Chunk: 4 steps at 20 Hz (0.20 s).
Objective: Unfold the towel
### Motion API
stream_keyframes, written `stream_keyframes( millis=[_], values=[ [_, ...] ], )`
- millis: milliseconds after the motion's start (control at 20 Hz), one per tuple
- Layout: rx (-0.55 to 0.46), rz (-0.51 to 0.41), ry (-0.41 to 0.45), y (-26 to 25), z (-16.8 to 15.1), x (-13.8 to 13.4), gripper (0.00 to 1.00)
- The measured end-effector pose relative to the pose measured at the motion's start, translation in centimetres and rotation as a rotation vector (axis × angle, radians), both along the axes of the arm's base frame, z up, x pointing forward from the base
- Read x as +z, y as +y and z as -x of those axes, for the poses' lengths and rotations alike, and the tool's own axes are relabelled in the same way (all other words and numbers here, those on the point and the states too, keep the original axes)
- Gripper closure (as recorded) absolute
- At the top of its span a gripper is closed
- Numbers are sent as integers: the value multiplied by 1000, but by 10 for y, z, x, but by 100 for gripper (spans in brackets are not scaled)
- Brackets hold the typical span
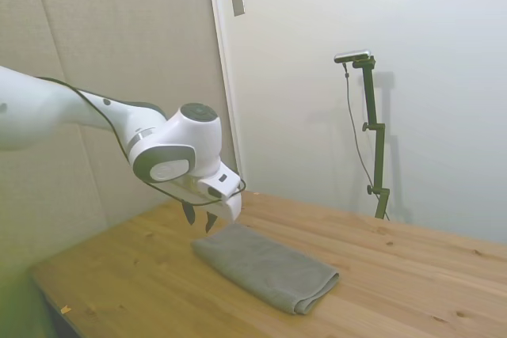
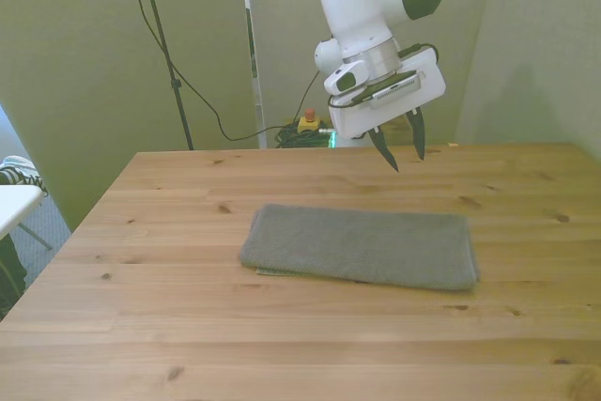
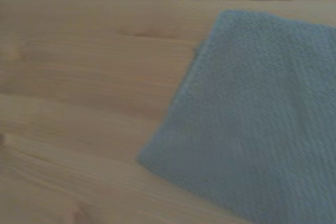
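While flat on the table [image 2: 141, 326], the towel [image 2: 362, 246], the claw [image 2: 401, 148] above, fingers apart, empty.

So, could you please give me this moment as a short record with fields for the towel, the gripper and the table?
towel: grey-green towel lying flat on the table, long side across the front view; a layered, rounded fold shows at one end in the side view
gripper: gripper open, holding nothing, above the table beyond the towel's far edge
contact: none; fingers clear of the cloth
table: wooden table, towel near its middle
wrist view: two towel corners on bare wood, blurred
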<state>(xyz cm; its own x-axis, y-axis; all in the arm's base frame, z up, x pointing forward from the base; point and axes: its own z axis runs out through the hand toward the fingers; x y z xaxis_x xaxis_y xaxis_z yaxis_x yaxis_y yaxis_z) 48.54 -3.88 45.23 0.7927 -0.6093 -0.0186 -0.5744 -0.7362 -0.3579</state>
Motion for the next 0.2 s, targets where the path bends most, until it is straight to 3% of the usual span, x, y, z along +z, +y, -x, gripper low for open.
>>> stream_keyframes(
  millis=[200],
  values=[
    [-123, 151, 62, 23, 51, 11, 0]
  ],
)
